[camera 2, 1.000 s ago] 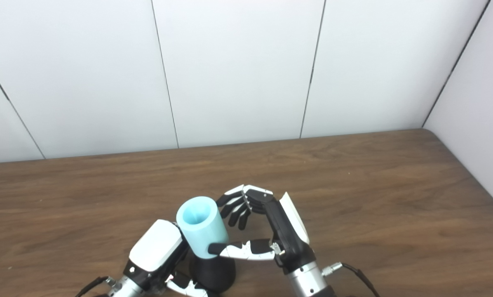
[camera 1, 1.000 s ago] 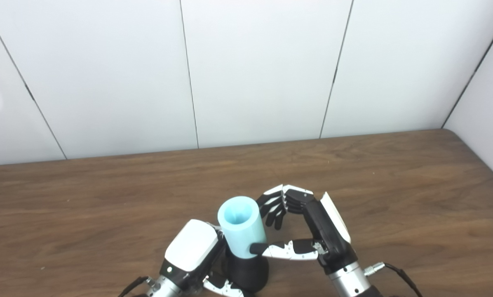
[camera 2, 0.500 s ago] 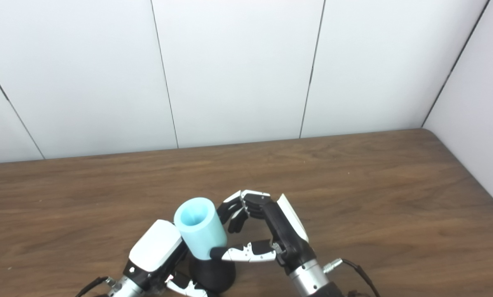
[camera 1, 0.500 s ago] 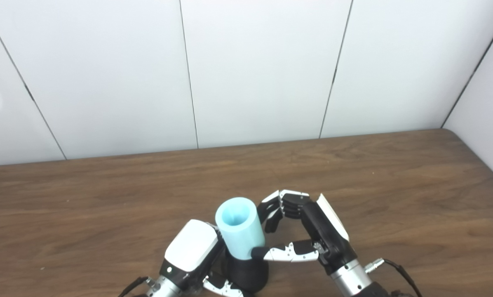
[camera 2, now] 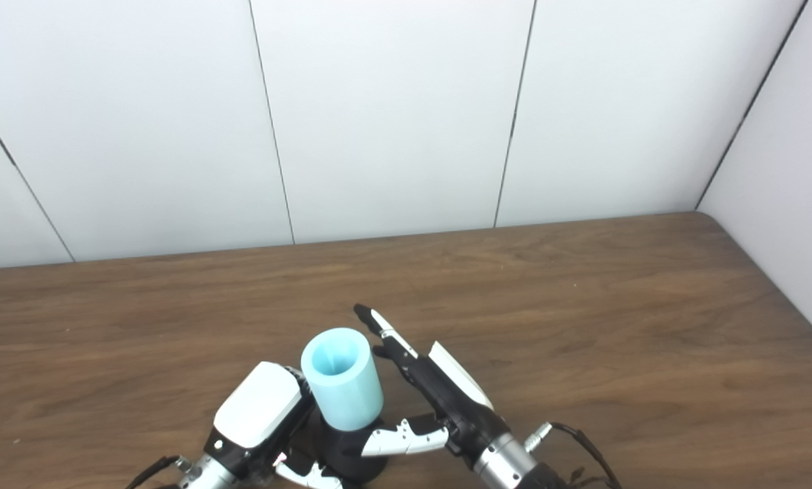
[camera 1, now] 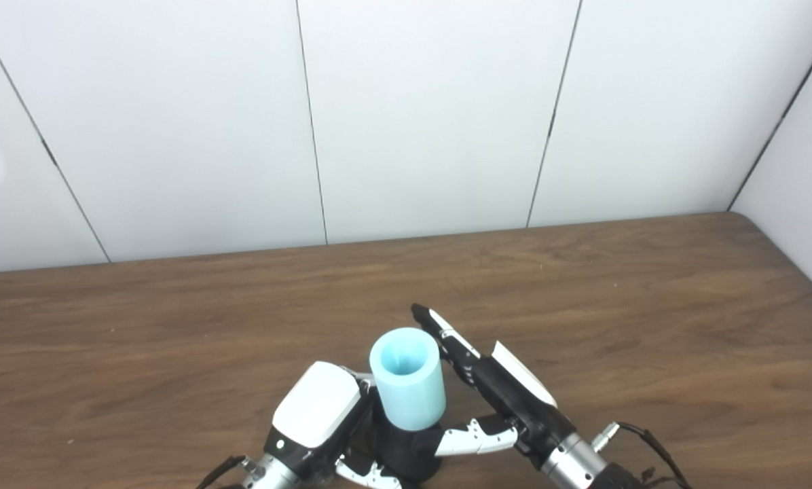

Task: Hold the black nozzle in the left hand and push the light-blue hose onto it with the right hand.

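Hose: the hose (camera 1: pixel 407 388) stood near the counter's near edge, about midway along it, open end up, slightly tilted, its lower end seated over the nozzle.
Nozzle: only the black base of the nozzle (camera 1: pixel 406 453) showed beneath the hose; how deep the hose sat could not be told.
Left hand: the left hand (camera 1: pixel 314 416) pressed against the nozzle's left side, fingers wrapped around the base, gripping it.
Right hand: the right hand (camera 1: pixel 497 390) lay just beside the hose, fingers (camera 1: pixel 440 329) stretched straight and close together, thumb near the nozzle base, holding nothing.
Counter: the counter (camera 1: pixel 650 305) carried only these things.
Progress: the push looked done or nearly so; left was perhaps a check of the seating.
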Motion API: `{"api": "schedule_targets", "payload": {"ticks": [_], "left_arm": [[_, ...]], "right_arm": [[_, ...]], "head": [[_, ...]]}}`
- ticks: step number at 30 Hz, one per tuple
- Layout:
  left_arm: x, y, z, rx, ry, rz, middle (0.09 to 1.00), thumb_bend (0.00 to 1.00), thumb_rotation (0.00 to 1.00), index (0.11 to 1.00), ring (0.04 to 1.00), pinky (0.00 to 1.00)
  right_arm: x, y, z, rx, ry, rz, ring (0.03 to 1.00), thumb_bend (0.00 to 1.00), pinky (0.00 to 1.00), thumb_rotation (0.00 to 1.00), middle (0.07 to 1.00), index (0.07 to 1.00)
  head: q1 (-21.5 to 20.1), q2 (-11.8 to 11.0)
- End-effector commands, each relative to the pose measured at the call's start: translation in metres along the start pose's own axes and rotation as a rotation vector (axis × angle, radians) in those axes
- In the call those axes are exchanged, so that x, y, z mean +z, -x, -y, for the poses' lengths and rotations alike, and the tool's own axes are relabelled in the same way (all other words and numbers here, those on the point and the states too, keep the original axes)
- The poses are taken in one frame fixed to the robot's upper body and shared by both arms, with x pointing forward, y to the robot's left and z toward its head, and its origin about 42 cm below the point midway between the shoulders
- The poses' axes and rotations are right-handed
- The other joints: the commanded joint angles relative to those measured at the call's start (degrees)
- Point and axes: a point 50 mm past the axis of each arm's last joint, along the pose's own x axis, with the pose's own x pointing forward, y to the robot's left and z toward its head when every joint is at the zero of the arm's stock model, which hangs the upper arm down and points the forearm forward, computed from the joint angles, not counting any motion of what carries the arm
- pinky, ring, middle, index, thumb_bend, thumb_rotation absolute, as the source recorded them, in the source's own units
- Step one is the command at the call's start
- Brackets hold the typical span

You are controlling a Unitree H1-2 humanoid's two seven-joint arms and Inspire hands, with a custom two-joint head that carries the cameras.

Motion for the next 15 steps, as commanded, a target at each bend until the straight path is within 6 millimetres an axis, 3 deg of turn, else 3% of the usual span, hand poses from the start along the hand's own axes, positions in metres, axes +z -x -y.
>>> {"api": "schedule_targets", "payload": {"ticks": [1,9,15], "left_arm": [[0.007,0.017,0.03,-0.099,0.044,-0.012,0.471,0.52,0.0,0.48,0.173,0.13],[0.007,0.016,0.031,-0.096,0.038,-0.009,0.471,0.52,0.0,0.48,0.178,0.14],[0.007,0.013,0.032,-0.093,0.045,-0.012,0.471,0.52,0.0,0.479,0.162,0.13]], "right_arm": [[0.013,-0.005,0.007,-0.007,0.006,0.064,1.0,1.0,0.99,0.55,1.0,1.0],[0.007,-0.007,0.017,-0.038,-0.056,0.091,1.0,1.0,1.0,0.5,1.0,1.0],[0.025,-0.002,0.052,-0.228,0.183,0.262,1.0,1.0,1.0,0.86,1.0,0.98]], "head": [[-0.1,0.1],[-0.2,0.0],[-0.2,-0.1]]}}
